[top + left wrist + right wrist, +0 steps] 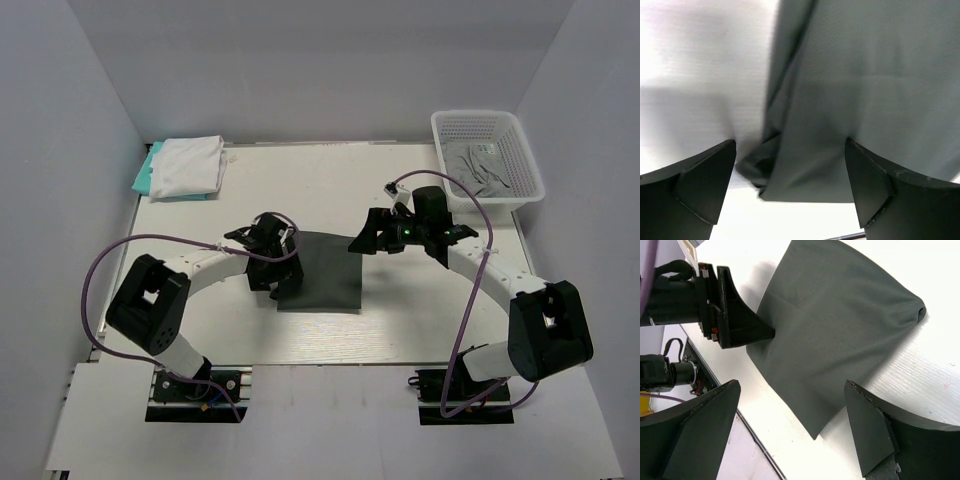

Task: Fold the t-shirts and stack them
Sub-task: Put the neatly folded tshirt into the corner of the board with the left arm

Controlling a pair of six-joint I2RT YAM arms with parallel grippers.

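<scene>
A dark charcoal-grey t-shirt (325, 272) lies folded into a rectangle mid-table. My left gripper (272, 272) is open at the shirt's left edge; in the left wrist view its fingers straddle a bunched corner of the cloth (865, 75) without closing on it (790, 170). My right gripper (362, 240) is open well above the shirt's far right corner, and its wrist view looks down on the shirt (840, 315) between its spread fingers (792, 410). A white t-shirt (188, 165) lies folded on a teal one (146, 175) at the back left. A lighter grey t-shirt (478, 170) lies crumpled in the basket.
The white lattice basket (490, 118) stands at the back right corner. The left gripper's finger (747, 330) shows in the right wrist view, resting at the shirt's edge. Purple cables loop beside both arms. Grey walls enclose the table on three sides.
</scene>
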